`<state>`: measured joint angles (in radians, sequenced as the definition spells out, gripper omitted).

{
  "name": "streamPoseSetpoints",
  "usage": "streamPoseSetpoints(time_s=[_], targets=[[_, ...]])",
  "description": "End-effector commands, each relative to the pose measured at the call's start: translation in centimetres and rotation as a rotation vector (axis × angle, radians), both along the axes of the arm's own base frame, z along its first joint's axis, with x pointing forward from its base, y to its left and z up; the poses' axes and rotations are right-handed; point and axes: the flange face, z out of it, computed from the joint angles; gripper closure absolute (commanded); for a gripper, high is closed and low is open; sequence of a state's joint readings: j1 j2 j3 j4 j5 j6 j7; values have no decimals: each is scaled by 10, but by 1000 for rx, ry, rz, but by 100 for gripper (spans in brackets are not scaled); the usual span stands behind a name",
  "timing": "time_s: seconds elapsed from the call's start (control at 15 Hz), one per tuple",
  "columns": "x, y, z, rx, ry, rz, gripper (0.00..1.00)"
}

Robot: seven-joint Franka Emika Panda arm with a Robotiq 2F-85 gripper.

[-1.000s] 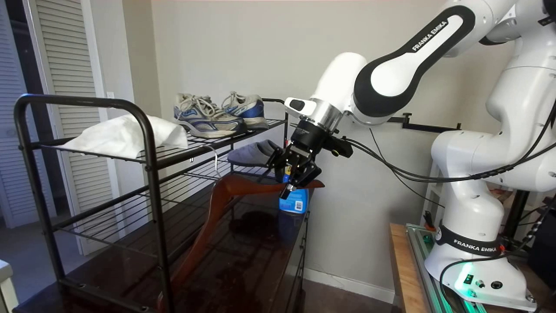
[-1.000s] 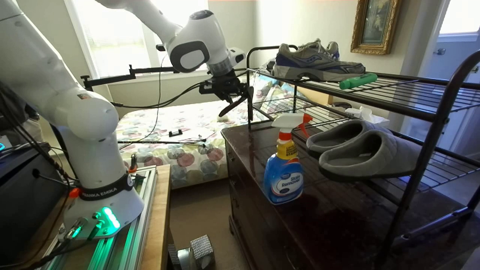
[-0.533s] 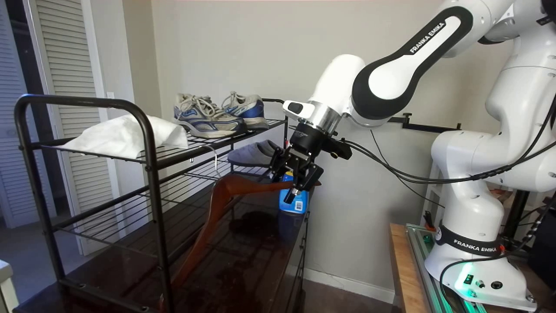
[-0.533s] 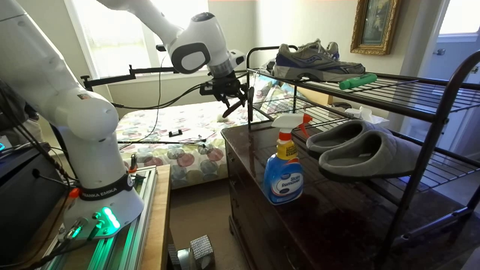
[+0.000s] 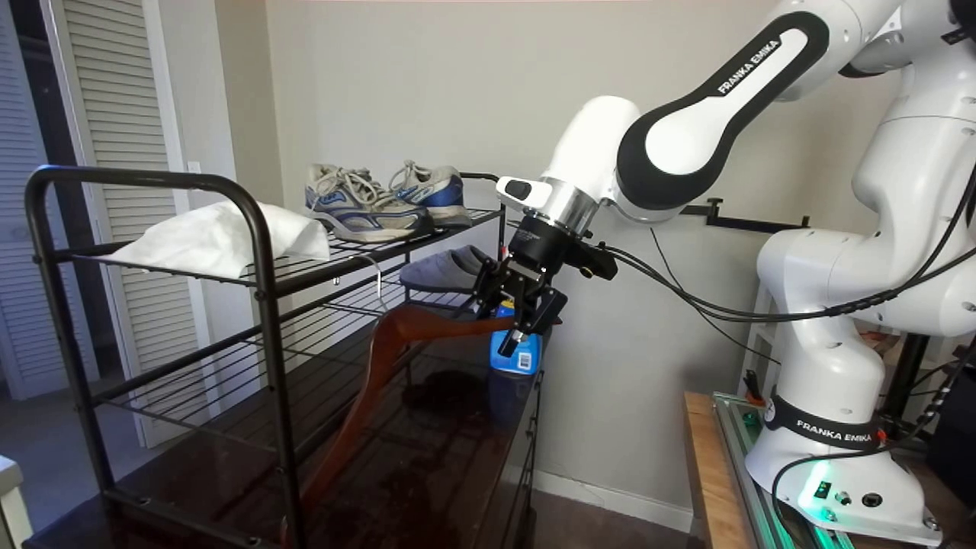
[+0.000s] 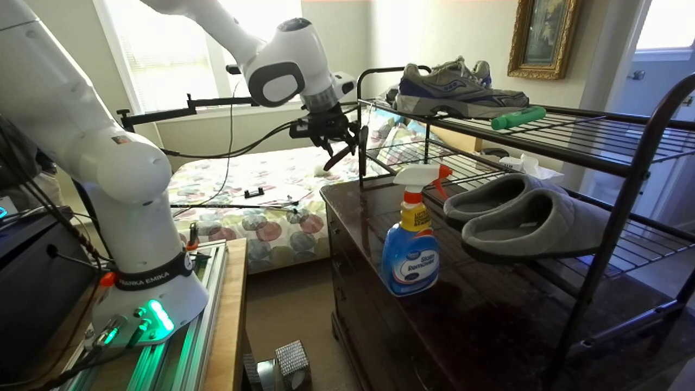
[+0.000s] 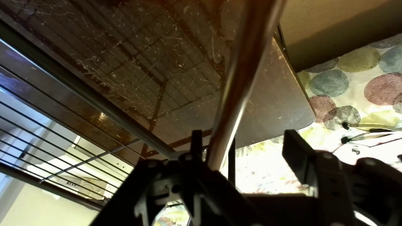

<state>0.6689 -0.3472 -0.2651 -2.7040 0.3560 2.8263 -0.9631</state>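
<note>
A reddish-brown wooden hanger [image 5: 386, 343] hangs by its thin metal hook [image 5: 379, 286] from the upper tier of the black wire rack [image 5: 279, 381], 1 smooth shoulder [image 7: 243, 72] reaching to the gripper [image 7: 244, 142]. In the wrist view the gripper's 2 fingers [image 7: 298, 153] stand apart with that shoulder between them, nearer 1 finger; whether it touches cannot be told. Below spreads the dresser [image 6: 461, 336], its dark wood top glossy, reflective and flecked with pale fibres or scratches. The rack, all thin rods and rounded tubular ends, stands on it. Near the dresser's edge a blue plastic spray bottle [image 6: 411, 260] stands upright, beside 2 grey fabric slippers [image 6: 575, 228] on the lower tier. The upper tier bears laced sneakers [image 5: 374, 217], a rumpled white cloth [image 5: 198, 244] and a green cylinder [image 6: 518, 117]. Beyond are a bed [image 6: 271, 174] under a dotted spread, a gilt-framed picture [image 6: 544, 35] and slatted doors [image 5: 126, 213]
</note>
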Motion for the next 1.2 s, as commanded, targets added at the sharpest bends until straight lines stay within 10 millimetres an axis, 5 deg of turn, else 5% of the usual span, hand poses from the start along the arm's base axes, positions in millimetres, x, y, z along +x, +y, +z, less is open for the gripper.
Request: streamPoseSetpoints(time_s=[0.0,0.4,1.13], targets=[[7,1,-2,3,7,-9,64],[10,-7,0,6,15,-37,100],[16,-46,14,33,-3,-149,97]])
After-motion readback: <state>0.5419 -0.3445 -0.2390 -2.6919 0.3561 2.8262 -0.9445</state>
